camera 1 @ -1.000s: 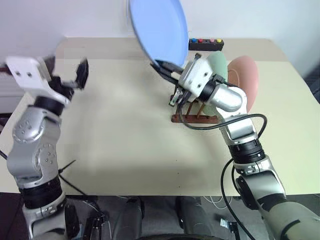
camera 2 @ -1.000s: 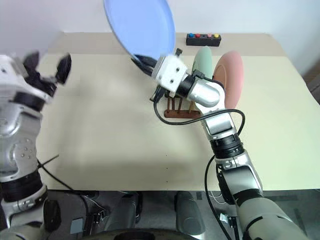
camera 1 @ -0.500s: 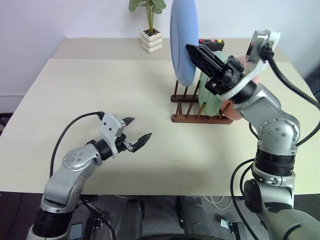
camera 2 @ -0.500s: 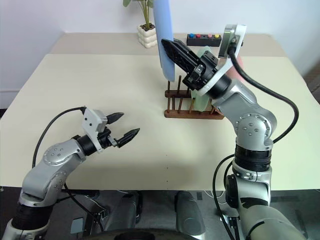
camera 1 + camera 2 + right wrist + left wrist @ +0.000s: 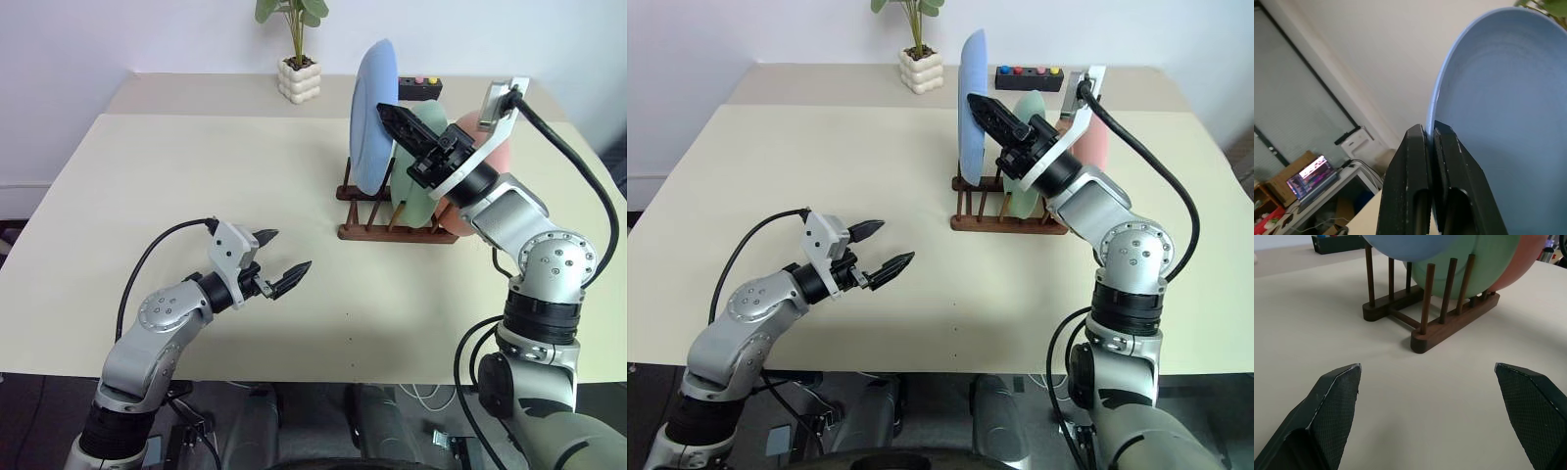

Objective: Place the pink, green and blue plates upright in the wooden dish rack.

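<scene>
Nearest the robot, the left gripper hovers low over the bare front part of the cream table, its arm bent at the elbow and reaching forward and to the right with the gripper about level. Its two black fingers are spread wide with nothing between them, and they point toward the wooden dish rack, which stands well apart from them.

There is one rack, on the right half of the table: two dark brown base rails joined by crossbars, each carrying a row of thin upright pegs. Three plates are at it, one of each colour. The green plate stands upright among the pegs, and the pink plate stands upright just behind it, at the rack's right end. The blue plate is upright on edge at the rack's left end, its lower rim still up at about the height of the peg tips, clear above the rails.

The right gripper reaches in from the right, pointing left and slightly upward, its forearm crossing in front of the green and pink plates. Its two fingers are pinched tight on the blue plate's rim.

Farther back are one potted plant in a white pot and one black box with coloured buttons, both near the table's far edge.
</scene>
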{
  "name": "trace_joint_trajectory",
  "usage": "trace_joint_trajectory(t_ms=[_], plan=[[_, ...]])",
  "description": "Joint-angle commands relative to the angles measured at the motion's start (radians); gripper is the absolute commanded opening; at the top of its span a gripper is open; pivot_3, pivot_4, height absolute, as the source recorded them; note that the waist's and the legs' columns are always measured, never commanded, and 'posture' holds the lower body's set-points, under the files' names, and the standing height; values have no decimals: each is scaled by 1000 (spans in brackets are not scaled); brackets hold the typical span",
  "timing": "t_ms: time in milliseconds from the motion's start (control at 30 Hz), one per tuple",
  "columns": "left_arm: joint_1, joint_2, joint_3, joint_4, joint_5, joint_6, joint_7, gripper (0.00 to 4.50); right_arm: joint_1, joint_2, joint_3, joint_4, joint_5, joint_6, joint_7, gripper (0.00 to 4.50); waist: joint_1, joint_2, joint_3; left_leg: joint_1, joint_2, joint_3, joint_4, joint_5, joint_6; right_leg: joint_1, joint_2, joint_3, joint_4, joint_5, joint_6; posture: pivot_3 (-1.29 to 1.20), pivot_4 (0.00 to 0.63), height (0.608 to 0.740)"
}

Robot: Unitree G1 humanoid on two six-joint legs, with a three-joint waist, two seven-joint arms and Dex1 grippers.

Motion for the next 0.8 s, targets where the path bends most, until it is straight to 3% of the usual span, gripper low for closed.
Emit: trace_joint_trajectory(t_ms=[33, 333, 367, 400, 467, 600, 800], plan=[[-8, -5, -1, -24, 5, -20, 1, 4481, -31, -9, -31, 12, 20, -4, -27, 0, 0, 0, 0, 0, 0, 0, 0, 0, 0, 0, 0, 0, 0, 0, 0, 0, 150, 730], [-15, -11, 6, -20, 10, -21, 5, 4481, -19, -5, -41, 23, 59, 4, -71, 0, 0, 0, 0, 0, 0, 0, 0, 0, 0, 0, 0, 0, 0, 0, 0, 0, 150, 730], [-16, -11, 6, -20, 10, -21, 6, 4500, -19, -5, -41, 21, 62, 4, -70, 638, 0, 0, 0, 0, 0, 0, 0, 0, 0, 0, 0, 0, 0, 0, 0, 0, 150, 730], [-18, -12, 6, -18, 11, -22, 6, 4500, -19, -6, -40, 18, 64, 5, -67, 857, 0, 0, 0, 0, 0, 0, 0, 0, 0, 0, 0, 0, 0, 0, 0, 0, 150, 730], [-20, -12, 5, -17, 11, -22, 7, 4500, -20, -6, -40, 14, 69, 5, -63, 1765, 0, 0, 0, 0, 0, 0, 0, 0, 0, 0, 0, 0, 0, 0, 0, 0, 150, 730], [-22, -12, 5, -16, 11, -22, 7, 4500, -24, -11, -33, 8, 49, -7, -51, 3825, 0, 0, 0, 0, 0, 0, 0, 0, 0, 0, 0, 0, 0, 0, 0, 0, 150, 730], [-24, -12, 7, -14, 11, -22, 8, 4500, -37, -38, -7, -10, -34, -34, 7, 3825, 0, 0, 0, 0, 0, 0, 0, 0, 0, 0, 0, 0, 0, 0, 0, 0, 150, 730]])
